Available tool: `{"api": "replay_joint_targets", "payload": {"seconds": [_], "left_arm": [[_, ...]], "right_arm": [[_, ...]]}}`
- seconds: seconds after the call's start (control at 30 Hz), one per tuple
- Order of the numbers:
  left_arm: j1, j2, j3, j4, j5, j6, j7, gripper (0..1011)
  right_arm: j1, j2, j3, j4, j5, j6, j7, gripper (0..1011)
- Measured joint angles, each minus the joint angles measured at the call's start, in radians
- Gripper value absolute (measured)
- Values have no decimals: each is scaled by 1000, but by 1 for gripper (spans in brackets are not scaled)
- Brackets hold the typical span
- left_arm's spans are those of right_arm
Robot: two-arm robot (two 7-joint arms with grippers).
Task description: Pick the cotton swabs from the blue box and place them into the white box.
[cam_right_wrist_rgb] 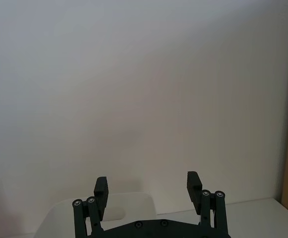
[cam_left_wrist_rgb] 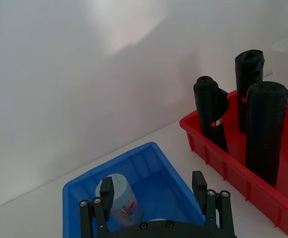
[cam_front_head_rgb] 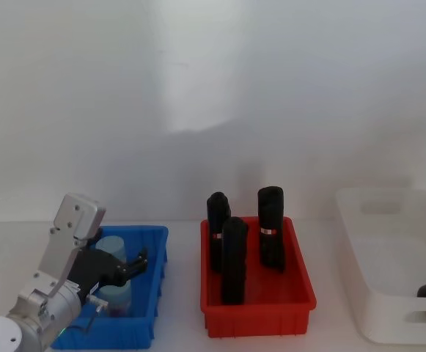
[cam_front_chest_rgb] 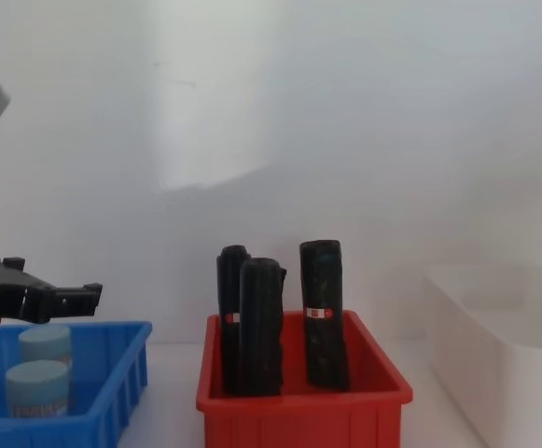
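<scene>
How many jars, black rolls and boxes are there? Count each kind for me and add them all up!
cotton swab jars: 2
black rolls: 3
boxes: 3, the blue box, the red box and the white box
Total: 8

My head camera looks down on the worktop (cam_front_head_rgb: 185, 293), chest camera low across it, both sharing the red bin (cam_front_head_rgb: 256, 314), left wrist close over the blue box (cam_left_wrist_rgb: 149, 164)
</scene>
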Motion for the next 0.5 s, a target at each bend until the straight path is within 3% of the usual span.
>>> {"api": "replay_joint_targets", "payload": {"seconds": [0.5], "left_arm": [[15,21,-17,18,-31,50,-57,1003]], "right_arm": [[0,0,0,0,0,0,0,1002]]}}
